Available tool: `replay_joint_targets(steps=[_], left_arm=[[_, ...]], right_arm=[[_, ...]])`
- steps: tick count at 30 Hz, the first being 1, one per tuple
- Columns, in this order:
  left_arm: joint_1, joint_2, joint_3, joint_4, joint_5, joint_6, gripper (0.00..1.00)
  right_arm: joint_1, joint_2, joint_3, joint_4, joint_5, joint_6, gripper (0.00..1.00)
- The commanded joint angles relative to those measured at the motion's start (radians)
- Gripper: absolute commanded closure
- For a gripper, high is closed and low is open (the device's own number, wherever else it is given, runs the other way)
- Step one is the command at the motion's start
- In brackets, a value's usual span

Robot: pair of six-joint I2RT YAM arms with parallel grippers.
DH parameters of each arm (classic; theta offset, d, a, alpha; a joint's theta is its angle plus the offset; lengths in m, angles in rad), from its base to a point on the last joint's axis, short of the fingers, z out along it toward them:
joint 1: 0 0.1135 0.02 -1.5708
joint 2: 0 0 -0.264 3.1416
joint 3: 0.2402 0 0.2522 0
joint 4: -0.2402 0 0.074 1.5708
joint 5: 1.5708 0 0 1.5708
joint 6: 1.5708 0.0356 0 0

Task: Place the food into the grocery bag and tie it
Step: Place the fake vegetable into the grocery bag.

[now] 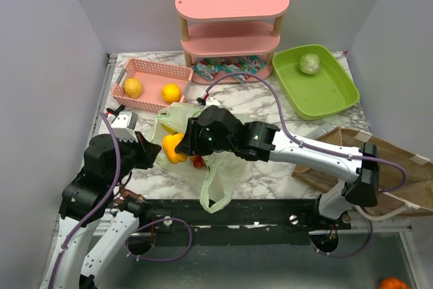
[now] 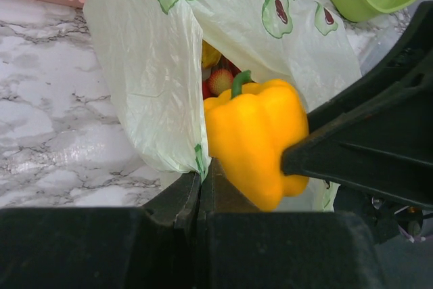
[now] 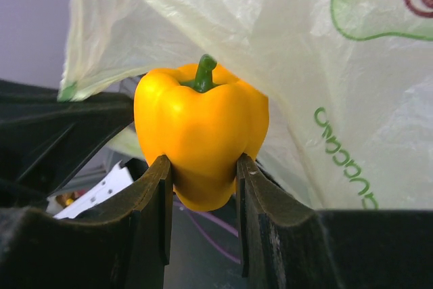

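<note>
Pepper (image 3: 199, 133) at bag (image 2: 149, 79) mouth, basket (image 1: 154, 67), tray (image 1: 326, 91) behind

Bright, even light falls from above in the top view: the marble worktop (image 1: 270, 184) reads pale and clean, the pink shelf (image 1: 232, 1) throws only a soft shadow under its tiers, and the strip below the worktop's near edge sinks into gloom. The side walls lean outward, a mild wide-angle stretch. In the left wrist view the bell pepper (image 2: 254, 140) is saturated with a soft sheen, the translucent grocery bag (image 2: 149, 65) glows with light passing through it, and the left arm's fingers (image 2: 177, 201) are close, black and nearly featureless. In the right wrist view the pepper is sharp, the right arm's fingers (image 3: 152, 201) are dark with faint edge highlights, and the background at lower left is blurred.
</note>
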Motion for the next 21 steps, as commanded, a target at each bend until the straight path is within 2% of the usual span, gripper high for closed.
replay_joint_targets(steps=[1, 13, 21], left_arm=[[0.006, -0.023, 0.016, -0.004, 0.061, -0.006, 1.0], [0.006, -0.099, -0.048, 0.014, 0.104, 0.009, 1.0], [0.006, -0.146, -0.162, 0.101, 0.192, -0.029, 1.0]], right_arm=[[0.009, 0.053, 0.061, -0.061, 0.126, -0.04, 0.99], [0.006, 0.218, 0.224, -0.105, 0.293, -0.172, 0.99], [-0.013, 0.32, 0.34, -0.148, 0.312, -0.215, 0.99]])
